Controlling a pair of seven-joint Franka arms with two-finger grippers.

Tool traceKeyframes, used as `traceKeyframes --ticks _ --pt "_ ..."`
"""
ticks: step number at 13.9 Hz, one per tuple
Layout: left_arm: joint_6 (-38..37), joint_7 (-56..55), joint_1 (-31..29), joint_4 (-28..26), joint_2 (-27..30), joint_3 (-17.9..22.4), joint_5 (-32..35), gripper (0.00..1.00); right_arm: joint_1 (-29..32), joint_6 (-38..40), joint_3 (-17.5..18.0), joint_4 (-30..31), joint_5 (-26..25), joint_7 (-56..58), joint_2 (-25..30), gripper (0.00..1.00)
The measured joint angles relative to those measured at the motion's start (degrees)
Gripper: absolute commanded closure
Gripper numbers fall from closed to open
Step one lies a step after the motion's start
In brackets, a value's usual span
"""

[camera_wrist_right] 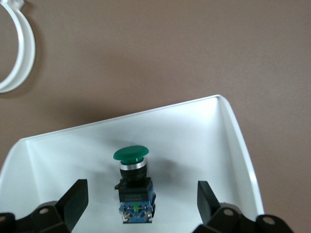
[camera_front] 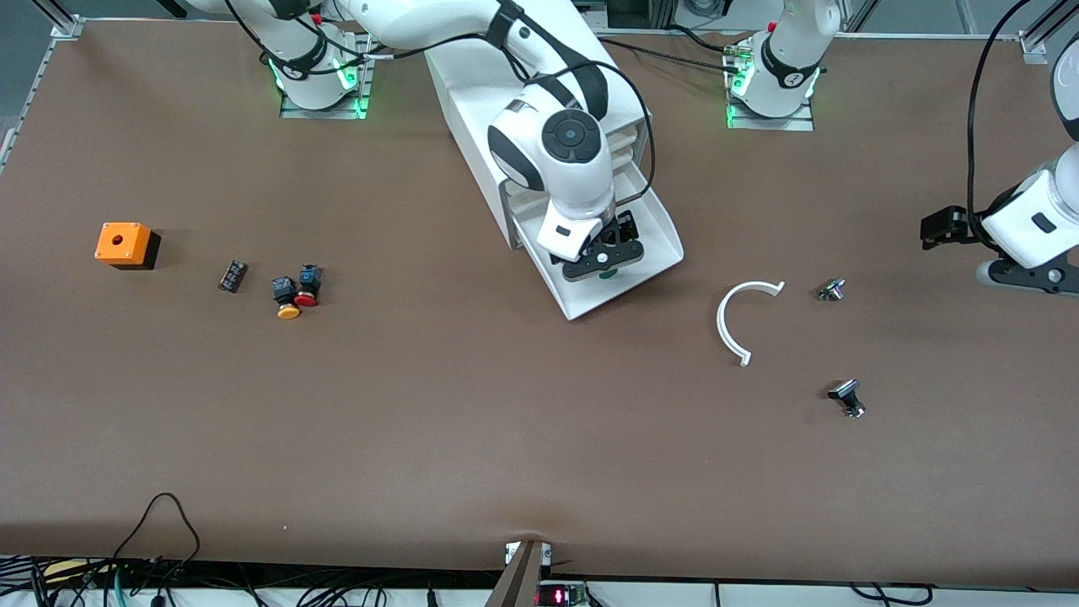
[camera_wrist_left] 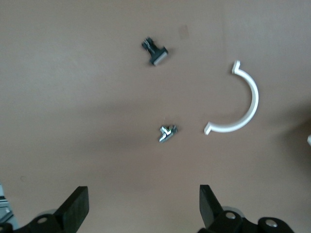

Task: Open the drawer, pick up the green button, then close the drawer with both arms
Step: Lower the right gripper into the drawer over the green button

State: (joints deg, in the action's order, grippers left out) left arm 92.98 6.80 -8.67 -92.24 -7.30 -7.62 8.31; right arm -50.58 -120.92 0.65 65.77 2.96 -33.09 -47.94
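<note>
The right gripper (camera_wrist_right: 138,201) is held released above the pulled-out drawer (camera_wrist_right: 214,141), the green button (camera_wrist_right: 132,182) lying between its spread fingers (camera_wrist_right: 73,201) on the drawer floor. The left gripper (camera_wrist_left: 143,206) is likewise released, waiting over bare table (camera_wrist_left: 73,121) near a white clip (camera_wrist_left: 238,104).

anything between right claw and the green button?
Nothing visible. The drawer is pulled out, the button lies on its side on the drawer floor, and the right claw hangs open directly over it, one finger on each side.
</note>
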Motion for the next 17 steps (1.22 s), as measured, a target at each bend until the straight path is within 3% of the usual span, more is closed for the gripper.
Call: traceKeyframes --ticks 5,8,9,11,12,13,17 --pt "2.8 -2.8 0.0 -0.1 -0.4 0.1 -2.8 0.0 -1.4 -3.4 -0.1 0.8 -2.0 -0.6 -3.1 0.04" --pt "3.6 -3.2 0.0 -0.1 -0.9 0.1 -2.9 0.0 -1.9 -5.0 -0.1 1.5 -2.1 -0.7 -3.6 0.15" --pt "3.6 -3.2 0.0 -0.1 -1.0 0.1 -2.9 0.0 -2.0 -5.1 -0.1 1.5 -2.1 -0.9 -3.6 0.26" --pt "3.7 -3.2 0.0 -0.1 -1.0 0.1 -2.9 0.0 -2.3 -5.1 -0.1 1.5 -2.1 -1.8 -3.6 0.73" --pt "3.7 -3.2 0.0 -0.1 -1.0 0.1 -2.9 0.0 -2.4 -5.1 -0.1 1.5 -2.1 -2.1 -3.6 0.9" --pt "3.8 -3.2 0.0 -0.1 -1.0 0.1 -2.9 0.0 -2.4 -5.1 -0.1 1.5 -2.1 -2.3 -3.6 1.0" --pt "3.9 -3.3 0.0 -0.1 -1.0 0.2 -2.9 0.0 -2.6 -5.0 -0.2 1.5 -2.1 -2.9 -3.5 1.0"
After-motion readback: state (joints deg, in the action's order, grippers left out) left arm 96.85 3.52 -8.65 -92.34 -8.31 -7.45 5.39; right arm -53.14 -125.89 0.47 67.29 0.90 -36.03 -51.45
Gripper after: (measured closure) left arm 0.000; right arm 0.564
